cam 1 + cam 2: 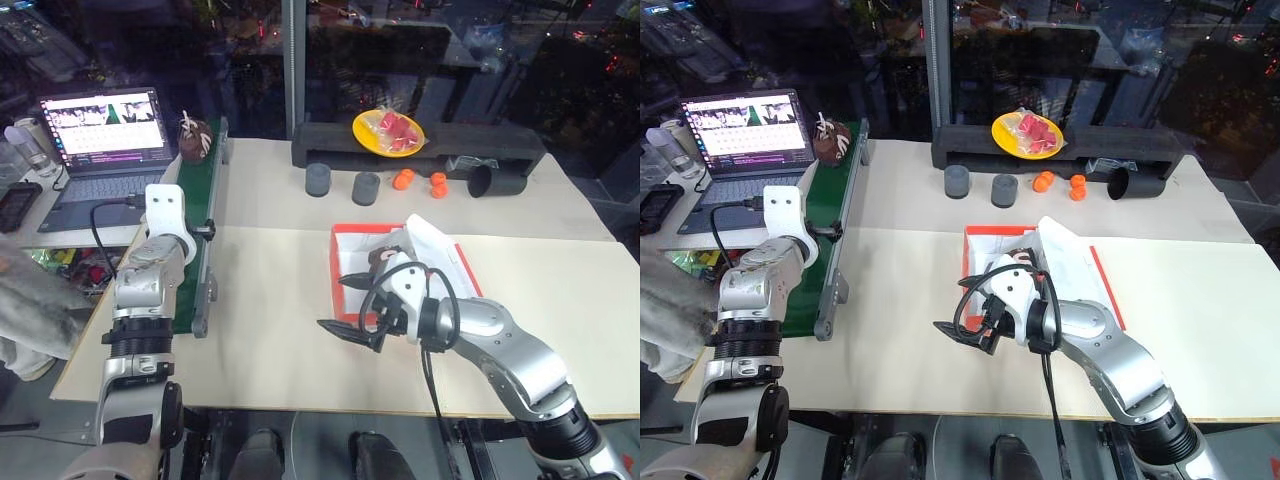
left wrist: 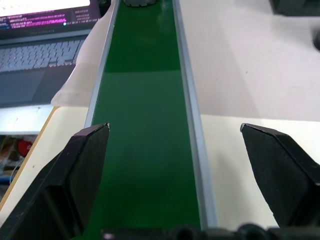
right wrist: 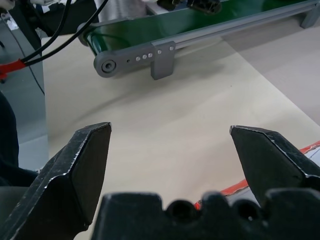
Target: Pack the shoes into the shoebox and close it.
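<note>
Showing no legible writing: shoebox (image 1: 345, 262), laptop (image 1: 98, 150).

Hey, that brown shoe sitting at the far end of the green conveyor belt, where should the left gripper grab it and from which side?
Likely across the shoe's narrow sides, coming straight along the conveyor belt. The left gripper is already open over the belt's near end and lined up with it, so its fingers would pass either side of the shoe. The shoe's exact pose is hard to tell from here.

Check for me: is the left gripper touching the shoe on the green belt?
Apart. In the left eye view the left gripper sits mid-belt, jaws open, while the shoe rests at the far end of the green belt, bare belt between.
</note>
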